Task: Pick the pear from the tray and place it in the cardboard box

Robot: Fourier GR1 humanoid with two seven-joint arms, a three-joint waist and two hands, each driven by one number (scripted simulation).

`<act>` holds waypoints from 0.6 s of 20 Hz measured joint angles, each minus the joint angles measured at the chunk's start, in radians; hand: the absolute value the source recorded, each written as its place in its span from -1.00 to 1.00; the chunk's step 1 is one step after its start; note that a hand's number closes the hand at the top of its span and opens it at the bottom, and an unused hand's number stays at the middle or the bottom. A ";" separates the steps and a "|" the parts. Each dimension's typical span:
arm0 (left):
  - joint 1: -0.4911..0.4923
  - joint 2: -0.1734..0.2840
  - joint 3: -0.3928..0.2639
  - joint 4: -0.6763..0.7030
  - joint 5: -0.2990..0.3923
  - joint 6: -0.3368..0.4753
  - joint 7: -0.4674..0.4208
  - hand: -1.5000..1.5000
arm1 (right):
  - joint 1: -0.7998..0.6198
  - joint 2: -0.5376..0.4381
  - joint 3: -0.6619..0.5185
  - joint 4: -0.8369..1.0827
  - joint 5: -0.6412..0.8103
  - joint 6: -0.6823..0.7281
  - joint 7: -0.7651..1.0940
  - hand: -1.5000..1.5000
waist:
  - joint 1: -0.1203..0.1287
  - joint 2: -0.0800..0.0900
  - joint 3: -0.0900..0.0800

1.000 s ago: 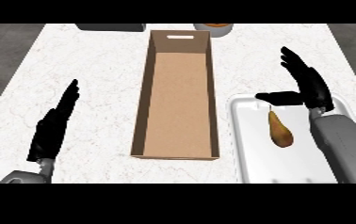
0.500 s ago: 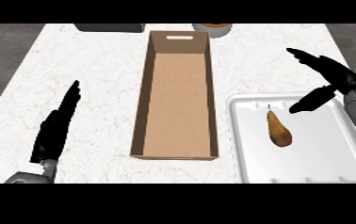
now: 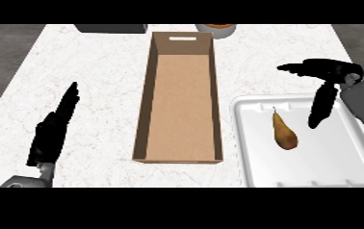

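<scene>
A brown pear lies on the white tray at the right, stem pointing away. The long open cardboard box stands in the middle of the counter, with nothing inside. My right hand hovers over the tray's far right corner, open, its fingers spread above and to the right of the pear, apart from it. At the lower left my left hand rests open, fingers straight, holding nothing.
A dark grey object sits at the counter's far edge on the left. A round container with an orange top stands just behind the box. White marble counter lies between the box and my left hand.
My right hand has swung right and turned, its thumb now pointing down over the tray beside the pear. The left hand has shifted slightly. Pear and box have not moved.
</scene>
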 measured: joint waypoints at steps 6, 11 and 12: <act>0.018 -0.025 0.019 -0.004 -0.027 -0.005 0.002 0.00 | 0.033 0.087 -0.009 -0.063 0.041 0.036 0.148 -1.00 | -0.013 -0.002 0.001; 0.042 -0.043 0.046 -0.012 -0.048 -0.023 -0.011 0.00 | 0.074 0.129 -0.038 -0.089 0.111 0.037 0.192 -1.00 | -0.015 -0.002 0.001; 0.030 -0.053 0.050 0.002 -0.050 -0.028 -0.013 0.00 | 0.085 0.135 -0.044 -0.096 0.125 0.039 0.200 -1.00 | -0.016 -0.002 0.001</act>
